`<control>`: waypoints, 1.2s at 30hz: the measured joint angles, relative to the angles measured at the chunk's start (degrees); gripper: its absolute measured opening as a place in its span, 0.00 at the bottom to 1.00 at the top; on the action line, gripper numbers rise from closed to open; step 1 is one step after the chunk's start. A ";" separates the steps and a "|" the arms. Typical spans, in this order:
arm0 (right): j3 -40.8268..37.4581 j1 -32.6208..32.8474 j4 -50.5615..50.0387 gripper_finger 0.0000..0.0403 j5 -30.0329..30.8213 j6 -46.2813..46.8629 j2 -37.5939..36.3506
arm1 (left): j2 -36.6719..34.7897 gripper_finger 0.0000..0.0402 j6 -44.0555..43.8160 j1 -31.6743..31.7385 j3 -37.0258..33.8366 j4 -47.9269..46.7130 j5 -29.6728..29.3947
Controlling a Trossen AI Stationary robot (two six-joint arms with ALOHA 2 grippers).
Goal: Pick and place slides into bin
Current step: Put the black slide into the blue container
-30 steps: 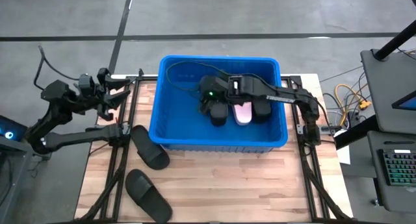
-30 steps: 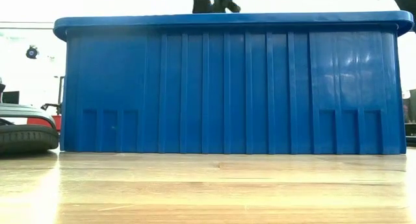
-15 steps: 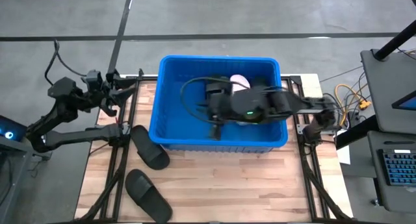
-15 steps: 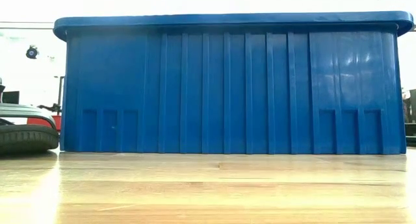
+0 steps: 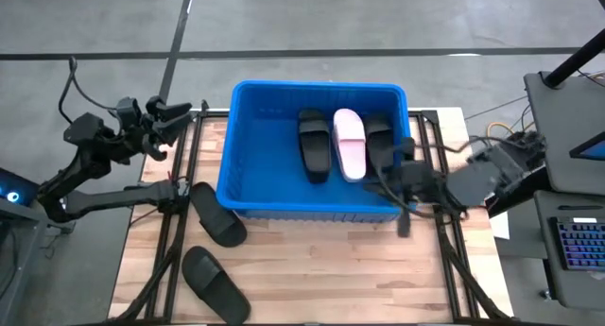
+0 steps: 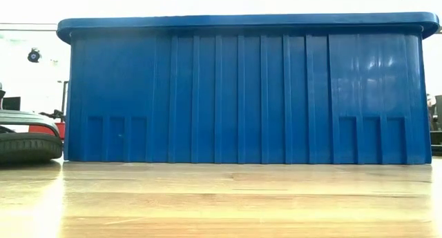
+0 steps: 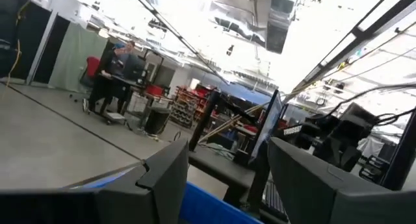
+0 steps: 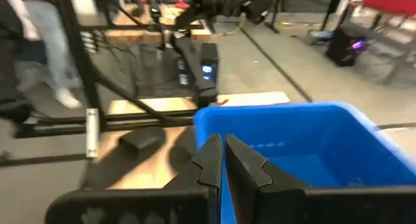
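The blue bin [image 5: 248, 189] stands mid-table; it fills the low view [image 6: 242, 93]. On its floor lie side by side a black slide [image 5: 314, 146], a pink slide [image 5: 350, 144] and another black slide [image 5: 380, 139]. Two more black slides [image 5: 219, 213] [image 5: 216, 283] lie flat on the wood to the bin's near left. My right gripper [image 5: 395, 196] [image 8: 222, 160] hangs shut and empty by the bin's near right corner. My left gripper [image 5: 178, 111] [image 7: 227, 185] stands open and empty off the bin's far left corner.
Black frame rails [image 5: 180, 189] run along both sides of the wooden table [image 5: 321, 269]. Bare wood lies in front of the bin. A desk with cables and a keyboard [image 5: 577, 241] stands to the right. People show in the room beyond [image 7: 117, 62].
My right gripper has risen out of the bin and drawn back toward the table's right and near edges, to the bin's near right corner. The three slides stay on the bin's floor. My left gripper has barely moved.
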 joint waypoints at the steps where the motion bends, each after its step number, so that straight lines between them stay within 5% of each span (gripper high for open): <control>1: -3.51 1.30 1.74 0.02 0.67 1.60 -2.06 | 0.02 0.49 -0.02 0.00 0.00 -0.10 -0.03; 5: -18.77 3.63 13.30 0.02 0.11 5.89 -9.53 | 0.72 0.49 0.02 0.00 0.02 -0.12 -1.48; 9: -33.62 1.64 31.33 0.02 -8.06 4.46 -15.04 | 1.64 0.49 0.03 -0.02 0.04 -0.06 -1.55; 17: -54.88 -17.71 63.08 0.02 -21.95 0.54 -19.49 | 4.26 0.49 0.49 -0.02 0.02 -0.07 -2.19; 21: -58.19 -26.81 60.56 0.02 -19.79 -3.60 -22.31 | 5.14 0.49 0.59 -0.01 0.02 -0.10 -2.18; 26: -58.80 -28.87 52.61 0.02 -14.15 -8.25 -31.55 | 5.05 0.49 0.59 0.00 0.02 -0.14 -2.18; 36: -65.04 -28.13 43.86 0.02 -20.50 -7.39 -50.14 | 4.29 0.49 4.50 0.00 0.02 -0.19 -2.50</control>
